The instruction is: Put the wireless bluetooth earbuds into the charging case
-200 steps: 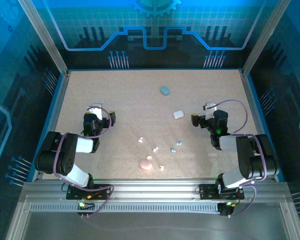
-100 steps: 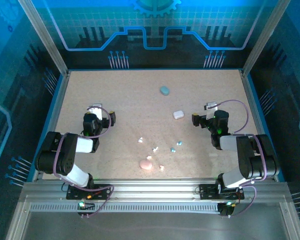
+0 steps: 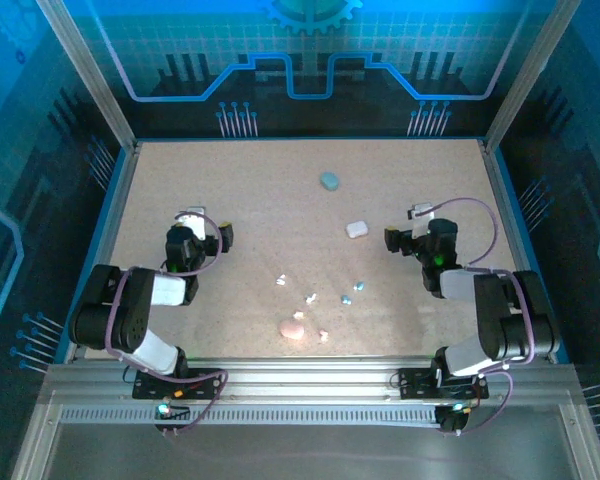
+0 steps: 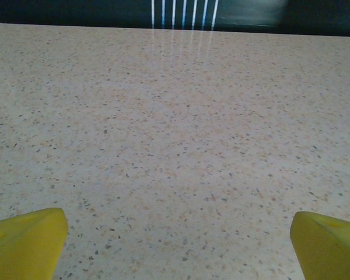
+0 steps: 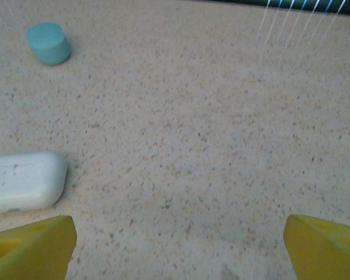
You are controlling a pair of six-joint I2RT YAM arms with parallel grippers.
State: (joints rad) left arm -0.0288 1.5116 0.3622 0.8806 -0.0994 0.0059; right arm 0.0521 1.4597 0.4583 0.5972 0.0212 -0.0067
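Jaws of the left gripper (image 4: 178,248) and the right gripper (image 5: 178,248) are released and empty. The task seems not yet started: the earbuds (image 3: 310,297) lie loose by the near edge of the table (image 3: 230,180). The next move calls for lowering carefully onto one.

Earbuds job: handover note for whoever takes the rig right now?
Left claw: open, empty, over bare table.
Right claw: open, empty, with the white case close beside it toward the table's middle and the teal case farther back.
Pink case: near the front edge, between the arms.
Earbuds: six small bits lying loose between the white and pink cases.
Done: nothing seated.
Left: every earbud goes into a case.
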